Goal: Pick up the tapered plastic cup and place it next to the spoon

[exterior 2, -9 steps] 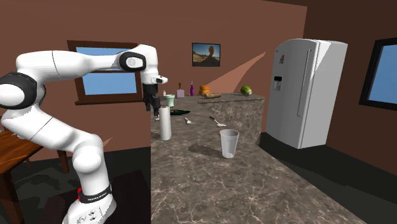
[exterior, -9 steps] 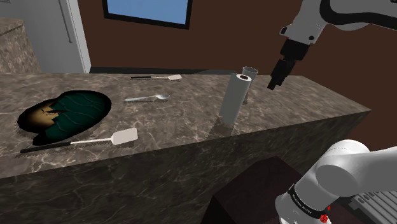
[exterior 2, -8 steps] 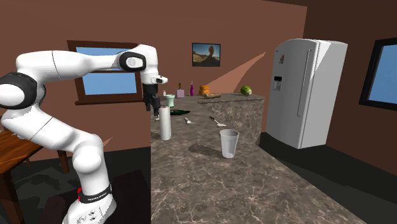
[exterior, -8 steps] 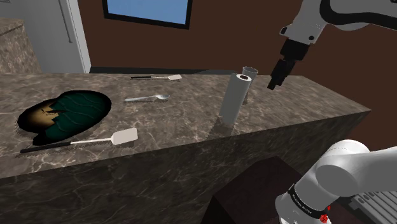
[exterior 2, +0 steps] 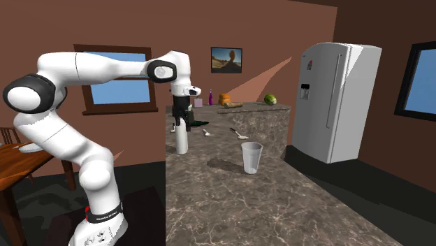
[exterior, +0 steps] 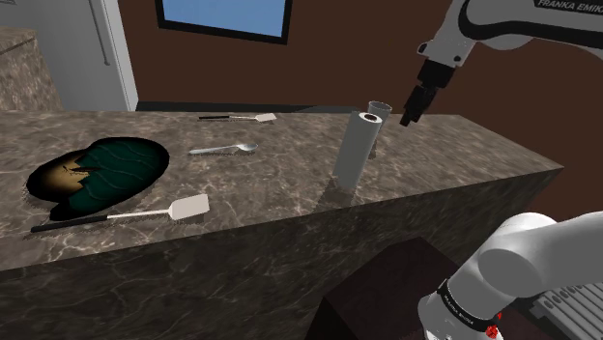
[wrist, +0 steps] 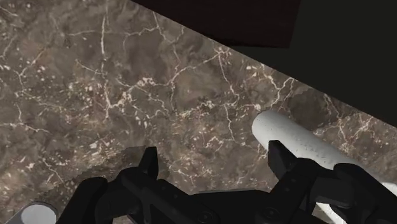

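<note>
The tapered cup is pale and translucent. It stands upright on the marble counter just behind a tall white roll, and in the second exterior view the cup stands alone nearer the camera. A metal spoon lies farther along the counter toward the shoulder view's left. My black gripper hangs above the counter just right of the cup and touches nothing. In the wrist view my gripper is open over bare marble, with the roll beside one finger.
A dark green and tan oval object lies on the counter at the shoulder view's left. A white spatula lies near the front edge and another near the back. A white fridge stands beyond the counter.
The arm has swung; my gripper has risen a little and shifted left in the shoulder view, closer to the roll and cup. Its fingers stay apart. Nothing on the counter has moved.
</note>
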### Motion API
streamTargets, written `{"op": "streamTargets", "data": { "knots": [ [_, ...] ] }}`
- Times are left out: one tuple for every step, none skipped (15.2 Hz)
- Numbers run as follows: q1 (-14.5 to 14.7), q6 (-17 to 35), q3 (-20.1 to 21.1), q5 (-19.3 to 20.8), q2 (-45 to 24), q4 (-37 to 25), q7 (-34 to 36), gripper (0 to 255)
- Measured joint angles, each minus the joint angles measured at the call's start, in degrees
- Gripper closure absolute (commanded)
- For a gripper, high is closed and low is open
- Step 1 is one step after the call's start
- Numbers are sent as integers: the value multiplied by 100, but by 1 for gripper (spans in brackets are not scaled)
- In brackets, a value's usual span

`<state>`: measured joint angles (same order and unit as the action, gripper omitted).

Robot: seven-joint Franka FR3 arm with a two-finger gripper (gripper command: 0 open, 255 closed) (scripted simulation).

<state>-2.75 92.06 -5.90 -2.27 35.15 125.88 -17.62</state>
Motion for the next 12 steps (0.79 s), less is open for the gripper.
{"op": "streamTargets", "data": {
  "knots": [
    [-24,83,-123,34,-146,-72,-152,0],
    [-35,188,-230,45,-336,-166,-287,0],
    [-42,249,-311,47,-468,-246,-393,0],
    [-61,317,-429,57,-628,-348,-543,0],
    [-73,327,-533,54,-794,-509,-678,0],
    [-79,412,-632,38,-980,-615,-811,0],
    [-79,479,-723,9,-1186,-760,-935,0],
    [-91,521,-813,-15,-1329,-861,-1064,0],
    [-99,557,-901,-47,-1487,-986,-1191,0],
    [-105,568,-992,-93,-1682,-1170,-1322,0],
    [-100,604,-1071,-162,-1928,-1377,-1439,0],
    [-118,648,-1161,-216,-2103,-1498,-1583,0]
  ]
}}
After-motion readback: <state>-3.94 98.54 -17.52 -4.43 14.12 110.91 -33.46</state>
